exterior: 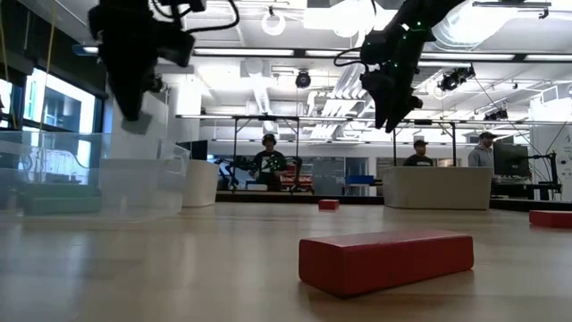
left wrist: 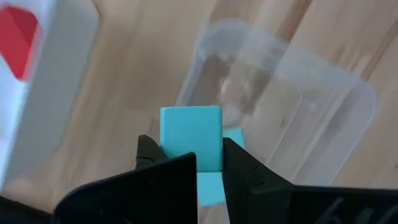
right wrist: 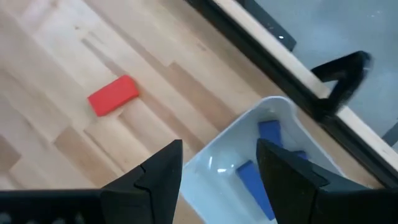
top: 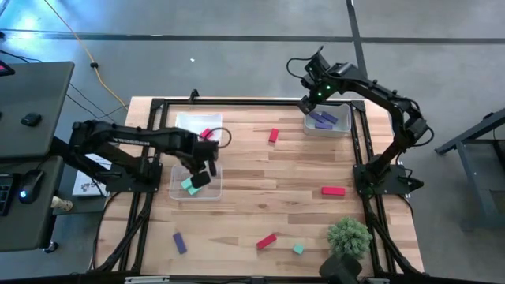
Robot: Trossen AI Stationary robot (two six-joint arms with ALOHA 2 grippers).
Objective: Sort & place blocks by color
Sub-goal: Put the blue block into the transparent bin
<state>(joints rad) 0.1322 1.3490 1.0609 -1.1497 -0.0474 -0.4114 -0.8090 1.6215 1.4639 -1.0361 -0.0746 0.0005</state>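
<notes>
My left gripper hangs over a clear bin on the table's left side, pointing down and shut on a teal block. Another teal block lies on that bin's floor. My right gripper is open, with nothing between its fingers, over the far-left corner of the far-right white bin, which holds purple blocks. A third bin behind the left one holds a red block. Loose red blocks, a teal cube and a purple bar lie on the table. My left gripper pinches the teal block between its two fingers, one on each of two opposite side faces. The fingers come from above, pointing down. The block is lifted clear, above the bin's opening, with most of it sticking out past the fingertips.
A green spiky plant ball stands at the near right corner. A black frame runs around the table's edges. In the low view the near red bar lies in the foreground. People stand in the room beyond the table.
</notes>
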